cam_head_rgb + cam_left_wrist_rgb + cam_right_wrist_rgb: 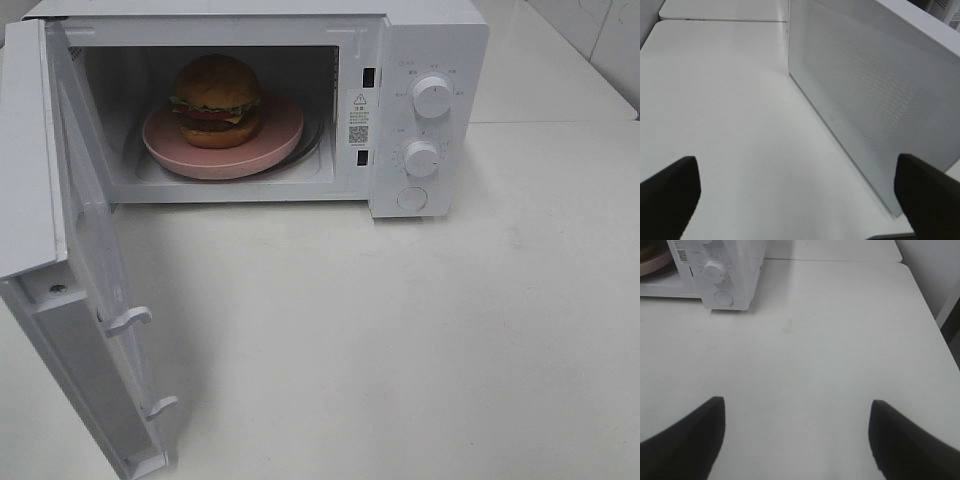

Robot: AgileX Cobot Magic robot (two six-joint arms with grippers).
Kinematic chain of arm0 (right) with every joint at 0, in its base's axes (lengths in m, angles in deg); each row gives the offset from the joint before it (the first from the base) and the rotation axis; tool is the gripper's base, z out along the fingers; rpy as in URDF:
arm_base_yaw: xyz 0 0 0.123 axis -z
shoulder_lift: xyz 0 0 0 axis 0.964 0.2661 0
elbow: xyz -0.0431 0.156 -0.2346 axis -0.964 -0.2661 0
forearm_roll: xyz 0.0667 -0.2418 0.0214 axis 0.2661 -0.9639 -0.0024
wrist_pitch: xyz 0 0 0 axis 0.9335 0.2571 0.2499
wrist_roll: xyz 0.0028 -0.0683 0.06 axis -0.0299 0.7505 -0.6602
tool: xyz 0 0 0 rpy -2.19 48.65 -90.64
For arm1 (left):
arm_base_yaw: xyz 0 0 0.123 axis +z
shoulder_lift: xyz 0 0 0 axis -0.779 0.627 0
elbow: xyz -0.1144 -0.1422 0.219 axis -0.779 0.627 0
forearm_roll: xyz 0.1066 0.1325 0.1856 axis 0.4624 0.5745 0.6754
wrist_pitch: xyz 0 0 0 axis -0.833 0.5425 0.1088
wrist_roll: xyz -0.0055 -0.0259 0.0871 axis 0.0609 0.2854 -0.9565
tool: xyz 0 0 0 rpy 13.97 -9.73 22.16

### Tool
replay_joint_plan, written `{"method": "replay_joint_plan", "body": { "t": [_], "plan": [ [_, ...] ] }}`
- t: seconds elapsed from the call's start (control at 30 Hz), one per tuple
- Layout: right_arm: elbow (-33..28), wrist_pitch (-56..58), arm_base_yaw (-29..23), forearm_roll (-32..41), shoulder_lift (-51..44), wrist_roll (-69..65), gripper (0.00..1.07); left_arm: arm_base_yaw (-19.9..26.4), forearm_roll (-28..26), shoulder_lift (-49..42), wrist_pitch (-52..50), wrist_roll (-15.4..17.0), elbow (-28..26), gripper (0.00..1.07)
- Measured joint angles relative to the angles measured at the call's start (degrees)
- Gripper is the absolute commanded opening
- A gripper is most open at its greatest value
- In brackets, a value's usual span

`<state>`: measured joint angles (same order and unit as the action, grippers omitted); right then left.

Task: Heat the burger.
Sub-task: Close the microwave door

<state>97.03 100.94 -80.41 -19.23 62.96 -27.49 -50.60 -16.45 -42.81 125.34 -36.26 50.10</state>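
Note:
The burger, with a golden-brown bun, lettuce, tomato, cheese and patty, sits on a round pink plate inside the white microwave. The microwave door stands wide open toward the front left. Neither gripper shows in the exterior high view. My left gripper is open and empty over the table, facing the door's perforated outer face. My right gripper is open and empty over the bare table, well back from the microwave's control panel.
The control panel has two knobs and a round button. Two latch hooks stick out of the door's edge. The white table stretches in front and to the right of the microwave.

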Motion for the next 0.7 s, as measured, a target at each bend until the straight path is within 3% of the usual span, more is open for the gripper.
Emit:
{"method": "replay_joint_plan", "body": {
  "t": [0.33, 0.57, 0.6, 0.63, 0.67, 0.7],
  "plan": [
    [0.00, 0.00, 0.00, 0.17, 0.00, 0.00, 0.76, 0.00, 1.03, 0.00, -0.23, 0.00, -0.06, 0.97],
    [0.00, 0.00, 0.00, 0.23, 0.00, 0.06, 0.76, 0.00, 2.23, 7.51, -6.30, 0.00, -2.64, 0.67],
    [0.00, 0.00, 0.00, 0.23, 0.00, 0.06, 0.76, 0.00, 2.41, 8.71, -6.65, 0.00, -2.64, 0.51],
    [0.00, 0.00, 0.00, 0.23, 0.00, 0.06, 0.76, 0.00, 2.41, 8.71, -6.65, 0.00, -2.64, 0.51],
    [0.00, 0.00, 0.00, 0.23, 0.00, 0.06, 0.76, 0.00, 2.58, 11.57, -7.68, 0.00, -2.64, 0.34],
    [0.00, 0.00, 0.00, 0.23, 0.00, 0.06, 0.76, 0.00, 2.58, 11.57, -7.68, 0.00, -2.64, 0.34]
  ]
}}
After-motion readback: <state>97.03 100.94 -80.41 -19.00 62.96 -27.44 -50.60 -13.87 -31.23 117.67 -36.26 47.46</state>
